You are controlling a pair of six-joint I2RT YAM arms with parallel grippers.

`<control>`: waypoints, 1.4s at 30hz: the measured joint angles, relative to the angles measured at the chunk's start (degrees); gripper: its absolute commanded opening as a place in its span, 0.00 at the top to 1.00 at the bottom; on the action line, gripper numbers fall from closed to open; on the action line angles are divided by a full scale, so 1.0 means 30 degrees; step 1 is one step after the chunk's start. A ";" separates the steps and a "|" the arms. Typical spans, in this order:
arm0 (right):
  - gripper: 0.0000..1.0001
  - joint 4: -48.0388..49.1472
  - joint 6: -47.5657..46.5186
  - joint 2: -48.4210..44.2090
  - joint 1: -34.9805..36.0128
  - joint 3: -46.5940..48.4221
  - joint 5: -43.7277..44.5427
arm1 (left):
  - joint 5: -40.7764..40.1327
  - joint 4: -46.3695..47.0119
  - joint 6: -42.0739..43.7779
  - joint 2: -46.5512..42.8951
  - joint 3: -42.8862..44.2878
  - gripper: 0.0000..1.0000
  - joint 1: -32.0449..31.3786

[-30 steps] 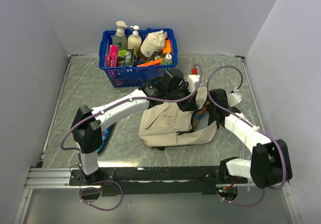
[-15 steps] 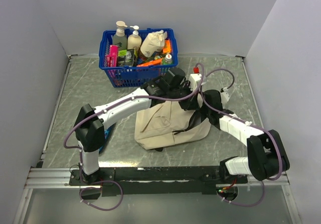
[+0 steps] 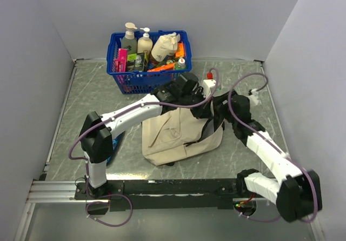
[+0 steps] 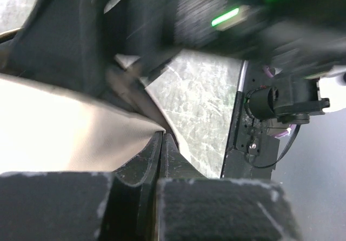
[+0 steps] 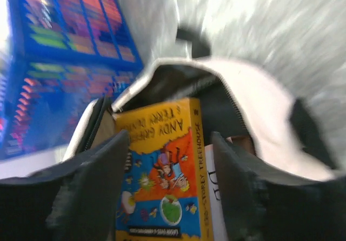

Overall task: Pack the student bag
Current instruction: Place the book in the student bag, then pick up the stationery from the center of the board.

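On table, between arms: student bag, beige, lying flat, mouth at far end near blue basket.
- Left gripper: fingers pressed together on bag rim, holding mouth up.
- Right gripper: at mouth, fingers apart, gripping nothing.
- Progress, as judged: partway. Yellow book and white book already inside. Basket full of bottles and packets, not for this bag, so little left. Zip not closed.
- Right wrist view alone shows books in bag. Top view hides them behind arms, but alone shows whole bag and basket's bottles.
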 measured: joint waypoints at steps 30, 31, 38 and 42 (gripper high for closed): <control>0.00 -0.2331 -0.6747 1.2568 1.0994 1.4666 -1.0579 | -0.1035 -0.9879 1.5446 -0.8153 -1.0907 0.04 2.6826; 0.00 -0.2171 -0.6470 1.3238 1.1111 1.4688 -1.1446 | -0.1515 -0.9697 1.5985 -0.8349 -1.1730 0.04 2.7095; 0.00 -0.0430 -0.4728 1.6196 1.1315 1.4710 -1.5271 | -0.3388 -0.7453 1.8498 -0.9828 -1.5548 0.04 2.7277; 0.00 0.0357 -0.3555 1.7748 1.1431 1.5671 -1.5875 | -0.3694 -0.6127 1.8863 -0.9202 -1.6211 0.04 2.6935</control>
